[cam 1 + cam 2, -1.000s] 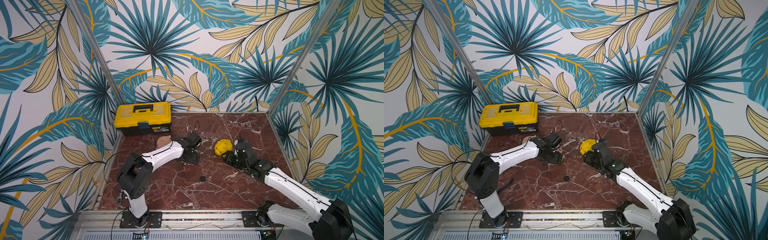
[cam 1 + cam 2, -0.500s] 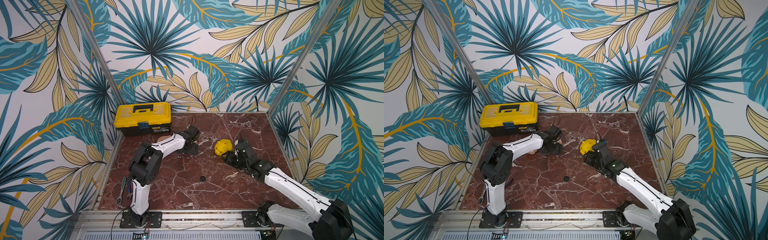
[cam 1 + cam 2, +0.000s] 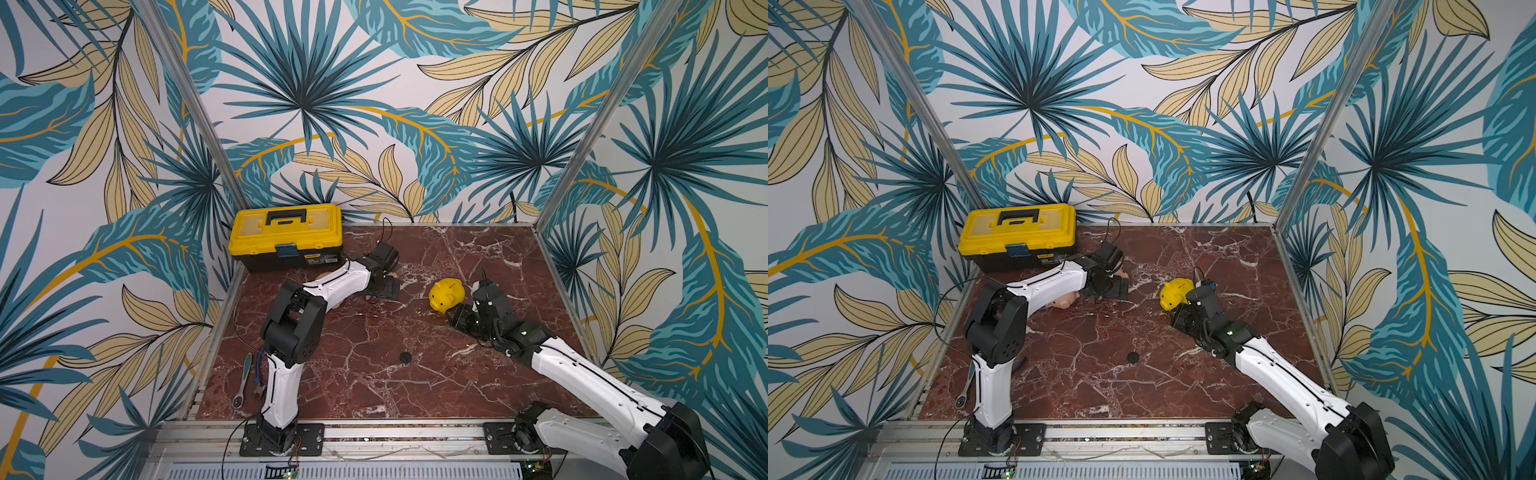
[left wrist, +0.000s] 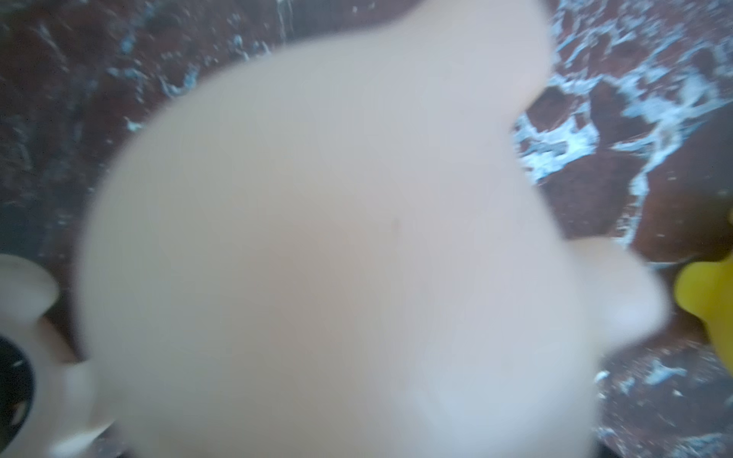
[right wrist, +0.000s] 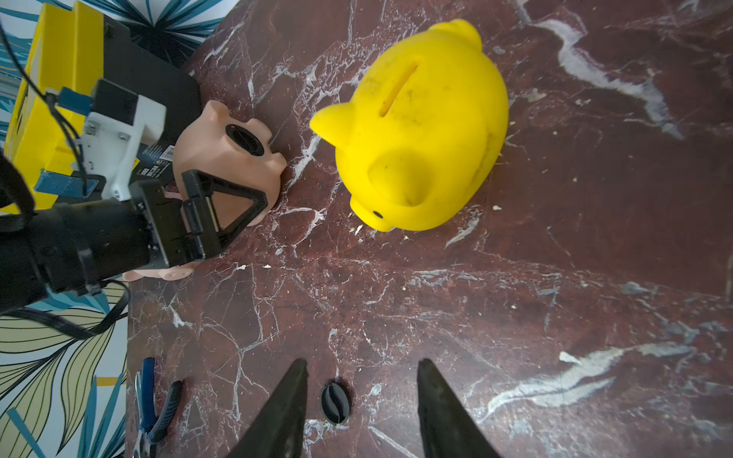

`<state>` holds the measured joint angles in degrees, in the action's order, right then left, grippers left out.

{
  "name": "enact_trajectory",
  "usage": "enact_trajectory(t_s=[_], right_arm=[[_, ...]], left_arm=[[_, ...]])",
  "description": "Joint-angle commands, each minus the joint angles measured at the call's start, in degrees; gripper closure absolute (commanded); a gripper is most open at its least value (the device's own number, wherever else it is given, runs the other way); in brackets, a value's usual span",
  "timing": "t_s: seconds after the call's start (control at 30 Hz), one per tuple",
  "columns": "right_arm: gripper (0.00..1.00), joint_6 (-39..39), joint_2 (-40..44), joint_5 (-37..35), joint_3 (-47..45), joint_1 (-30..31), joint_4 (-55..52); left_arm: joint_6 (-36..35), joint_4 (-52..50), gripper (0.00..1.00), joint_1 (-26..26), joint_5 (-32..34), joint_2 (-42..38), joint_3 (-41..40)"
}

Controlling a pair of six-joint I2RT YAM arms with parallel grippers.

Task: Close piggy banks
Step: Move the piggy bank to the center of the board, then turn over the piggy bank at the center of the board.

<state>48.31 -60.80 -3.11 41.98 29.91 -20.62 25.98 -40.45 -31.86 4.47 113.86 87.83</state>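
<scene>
Near centre of the tabletop (image 3: 374,395) a black plug disc (image 3: 405,357) lies loose, with a ratchet wrench (image 3: 242,384) at the near-left edge. Mid-right, the right gripper (image 5: 363,361) is roughly half open with nothing in it. It sits just near-right of the yellow piggy bank (image 3: 446,294), which stands upright, slot up, snout pointing near-left. Further left, the hidden pink piggy bank (image 3: 1064,301) lies mostly under the left forearm. Beyond it the left gripper (image 3: 1115,286) is at the tipped pink piggy bank (image 5: 206,150), whose round hole is closed with a black plug. One finger lies against its side and the other is out of sight, so I can't tell if it's clamped. The closed toolbox (image 3: 286,232) is far left.
</scene>
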Motion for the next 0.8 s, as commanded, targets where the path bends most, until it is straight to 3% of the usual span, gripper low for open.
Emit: enact_trajectory(t_s=[0.0, 0.13, 0.23, 0.53, 0.77], right_arm=[[0.51, -2.80, 2.53, -3.17, 0.69, -1.10, -3.06], [0.47, -5.01, 4.95, -4.26, 1.31, -3.62, -5.72], [0.46, -6.59, 6.14, -4.06, 1.19, -6.59, -6.93], [0.44, -7.91, 8.99, -2.54, -0.50, -13.26, -7.96], [0.40, -6.71, 9.97, -0.61, -2.13, -14.05, -6.80]], left_arm=[[-0.48, -0.92, 0.00, -1.60, 0.66, -9.20, -2.06], [-1.47, -1.65, 0.01, -4.51, 2.49, -15.89, -4.24], [-4.87, -1.17, 0.00, -6.35, 1.74, -16.72, -2.38], [-18.41, 12.40, 0.01, -8.98, -17.45, -7.60, 4.17], [-22.15, 15.64, 0.00, -10.97, -19.92, 0.09, 8.67]])
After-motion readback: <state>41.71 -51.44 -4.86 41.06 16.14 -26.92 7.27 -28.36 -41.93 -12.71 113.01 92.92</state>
